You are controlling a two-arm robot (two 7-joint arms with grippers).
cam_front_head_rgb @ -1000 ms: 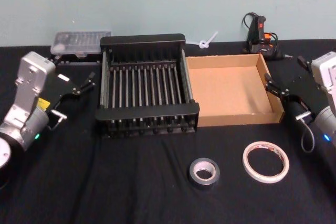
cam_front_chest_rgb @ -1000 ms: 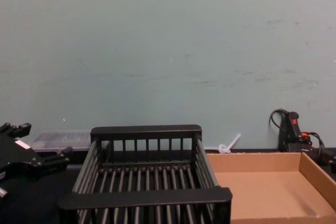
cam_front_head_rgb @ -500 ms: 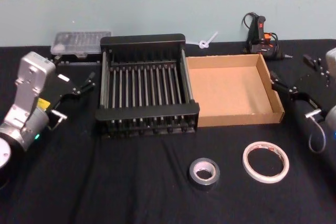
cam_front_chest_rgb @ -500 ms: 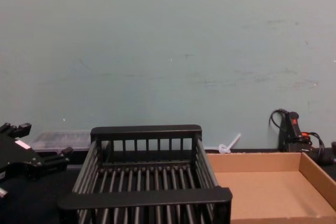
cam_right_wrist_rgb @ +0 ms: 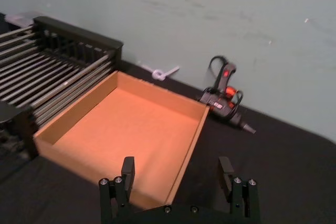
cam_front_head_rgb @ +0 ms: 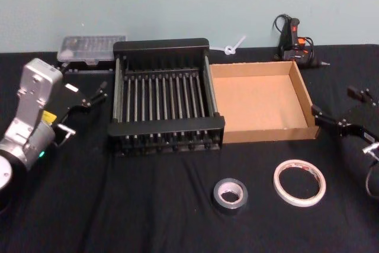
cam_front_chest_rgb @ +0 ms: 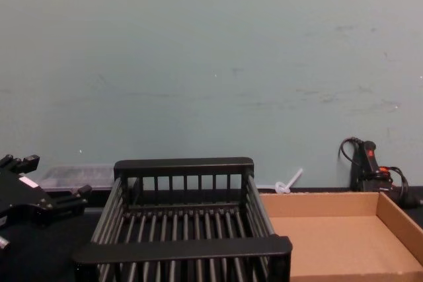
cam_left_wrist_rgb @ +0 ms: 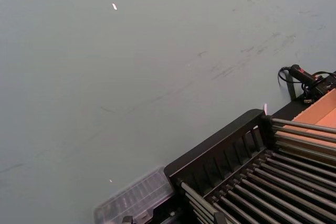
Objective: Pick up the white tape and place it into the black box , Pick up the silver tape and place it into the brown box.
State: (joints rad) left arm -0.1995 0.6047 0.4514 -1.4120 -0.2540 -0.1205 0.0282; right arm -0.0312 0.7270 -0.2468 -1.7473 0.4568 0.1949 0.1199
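Tapes both on the desk (cam_front_head_rgb: 148, 205), neither boxed, so by my read nothing is done yet.

Left gripper (cam_front_head_rgb: 89, 96) sits parked left of the black box (cam_front_head_rgb: 166, 45), fingers apart, holding nothing. Same gripper shows at the lower left of the chest view (cam_front_chest_rgb: 39, 199).

Black box: slatted floor bare, no roll in it. Brown box (cam_front_head_rgb: 302, 90) touches its right side, also bare inside; right wrist view confirms an unloaded brown floor (cam_right_wrist_rgb: 126, 129).

Silver tape (cam_front_head_rgb: 230, 195) lies flat in front of the boxes, roughly below the seam between them. White tape (cam_front_head_rgb: 299, 182) lies flat just to its right, near but not touching, in front of the brown box's right corner.

Right gripper (cam_front_head_rgb: 342, 111) hangs beside the brown box's right wall, fingers (cam_right_wrist_rgb: 127, 167) spread wide, unloaded, back of and to the right of the white tape.

Left to do: both picks, both places. Looks like the right arm is heading for the white tape first.
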